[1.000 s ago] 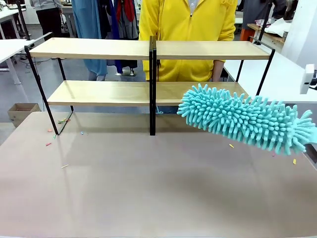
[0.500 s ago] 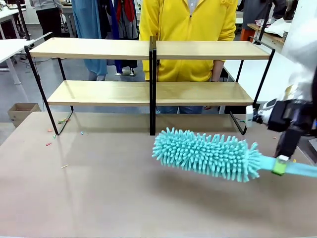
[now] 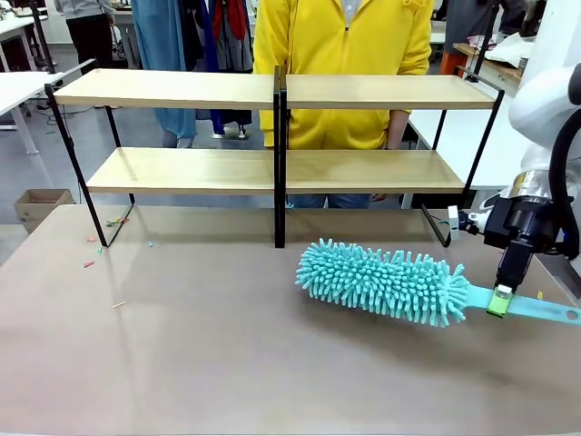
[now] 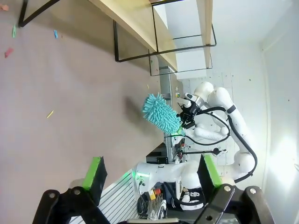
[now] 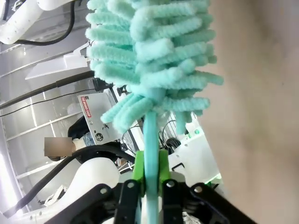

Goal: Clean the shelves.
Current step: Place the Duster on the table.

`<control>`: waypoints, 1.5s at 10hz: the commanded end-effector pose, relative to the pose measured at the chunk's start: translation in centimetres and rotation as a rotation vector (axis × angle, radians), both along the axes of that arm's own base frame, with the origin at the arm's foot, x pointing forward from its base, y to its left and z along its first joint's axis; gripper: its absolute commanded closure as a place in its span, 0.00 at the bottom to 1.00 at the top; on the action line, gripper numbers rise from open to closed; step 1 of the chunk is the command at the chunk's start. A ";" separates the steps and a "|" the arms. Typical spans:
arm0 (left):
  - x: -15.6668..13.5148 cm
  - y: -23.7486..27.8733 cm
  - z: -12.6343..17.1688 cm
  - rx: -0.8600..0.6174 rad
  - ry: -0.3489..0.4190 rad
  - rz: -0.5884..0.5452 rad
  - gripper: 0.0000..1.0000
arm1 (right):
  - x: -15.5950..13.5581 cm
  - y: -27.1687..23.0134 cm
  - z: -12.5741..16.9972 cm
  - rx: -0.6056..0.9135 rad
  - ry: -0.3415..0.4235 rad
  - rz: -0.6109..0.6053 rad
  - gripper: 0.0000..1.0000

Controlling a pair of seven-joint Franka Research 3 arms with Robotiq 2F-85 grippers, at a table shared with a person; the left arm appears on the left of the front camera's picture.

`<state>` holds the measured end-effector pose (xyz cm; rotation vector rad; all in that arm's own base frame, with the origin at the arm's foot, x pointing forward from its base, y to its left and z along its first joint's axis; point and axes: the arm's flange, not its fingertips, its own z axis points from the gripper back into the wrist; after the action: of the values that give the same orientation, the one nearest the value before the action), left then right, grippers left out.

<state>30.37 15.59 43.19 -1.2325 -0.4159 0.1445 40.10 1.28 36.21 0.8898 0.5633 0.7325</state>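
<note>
A teal fluffy duster (image 3: 381,283) is in the air above the brown table (image 3: 227,345), in front of the shelves (image 3: 272,91), which stand at the table's far side before a person in yellow (image 3: 343,54). The right gripper (image 3: 500,301) has its green pads on either side of the duster's handle; whether it still grips I cannot tell. If it lifts with a loose hold, the duster could slip out. The left gripper (image 4: 152,171) hangs open and empty. Both shelf boards look bare, with no containers on them
</note>
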 end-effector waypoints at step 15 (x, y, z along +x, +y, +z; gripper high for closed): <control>0.2 0.0 0.1 -0.021 -0.029 -0.002 0.00 | -7.0 -10.0 14.3 0.487 0.029 -0.619 0.00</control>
<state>30.32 15.61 43.17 -1.2349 -0.4101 0.1449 32.77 -9.92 50.45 1.4775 -0.0270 0.2818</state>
